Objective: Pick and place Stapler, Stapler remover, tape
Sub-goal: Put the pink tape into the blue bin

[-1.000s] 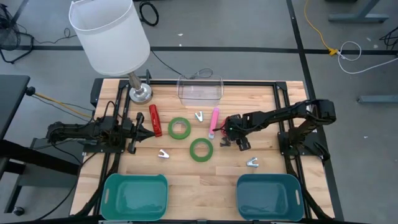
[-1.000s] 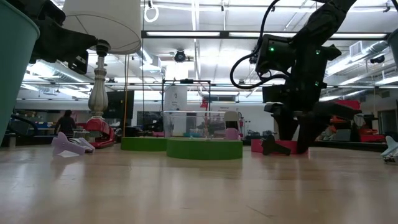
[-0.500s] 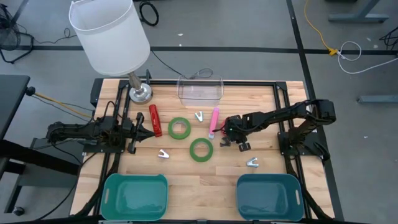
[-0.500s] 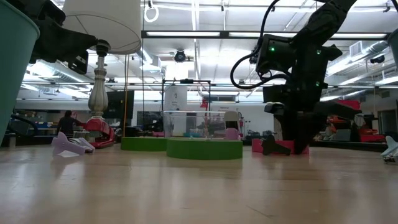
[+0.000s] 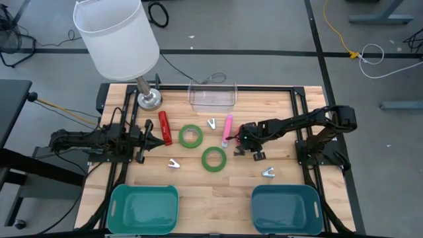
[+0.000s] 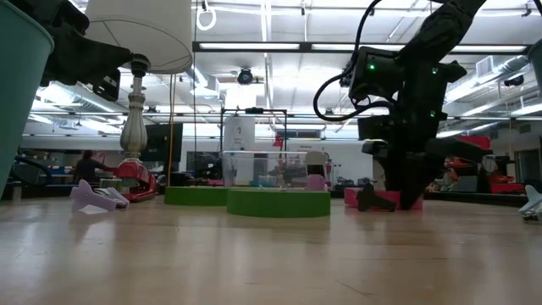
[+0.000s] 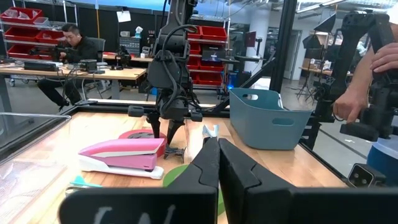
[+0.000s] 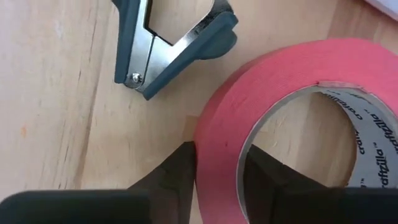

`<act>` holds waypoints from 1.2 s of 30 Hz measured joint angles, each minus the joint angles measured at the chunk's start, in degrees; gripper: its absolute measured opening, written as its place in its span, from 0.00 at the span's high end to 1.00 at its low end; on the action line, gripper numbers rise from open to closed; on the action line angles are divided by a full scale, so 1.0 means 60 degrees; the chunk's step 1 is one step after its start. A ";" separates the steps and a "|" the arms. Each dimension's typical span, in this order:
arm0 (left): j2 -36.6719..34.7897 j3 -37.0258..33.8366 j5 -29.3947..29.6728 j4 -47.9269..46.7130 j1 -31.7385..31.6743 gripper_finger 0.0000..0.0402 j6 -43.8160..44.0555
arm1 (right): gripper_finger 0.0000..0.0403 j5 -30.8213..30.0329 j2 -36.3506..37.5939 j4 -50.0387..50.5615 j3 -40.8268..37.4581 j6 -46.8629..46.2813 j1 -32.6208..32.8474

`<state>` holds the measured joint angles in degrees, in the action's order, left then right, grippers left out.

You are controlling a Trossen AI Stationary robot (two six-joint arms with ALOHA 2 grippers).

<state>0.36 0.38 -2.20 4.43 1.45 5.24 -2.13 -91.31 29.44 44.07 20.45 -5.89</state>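
From above, the right gripper [image 5: 246, 147] covers most of the red-pink tape ring [image 5: 239, 145]; only slivers of red show. In the right wrist view the ring [image 8: 292, 118] is cut off by the frame edge. The dark stapler remover [image 8: 168, 43] beside it is also partly cropped. In the low view the lampshade [image 6: 140, 30] and the teal bin [image 6: 17, 93] run past the frame. The left gripper [image 5: 153, 138] appears closed, though small from above.
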 joint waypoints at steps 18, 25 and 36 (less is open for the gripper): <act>0.0000 0.0003 0.0000 0.0000 0.0002 0.99 -0.0001 | 0.74 0.0003 0.3203 0.2097 -0.0006 -0.0080 0.0148; 0.0000 0.0002 0.0000 0.0000 0.0001 0.99 0.0002 | 0.74 0.0019 0.3695 0.2509 0.0001 -0.0080 0.0451; 0.0000 0.0002 0.0000 0.0000 0.0001 0.99 0.0001 | 0.75 0.0022 0.3747 0.2417 0.0020 0.0403 0.1144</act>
<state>0.36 0.40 -2.20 4.43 1.46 5.25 -2.00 -68.83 43.95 44.19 22.87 0.97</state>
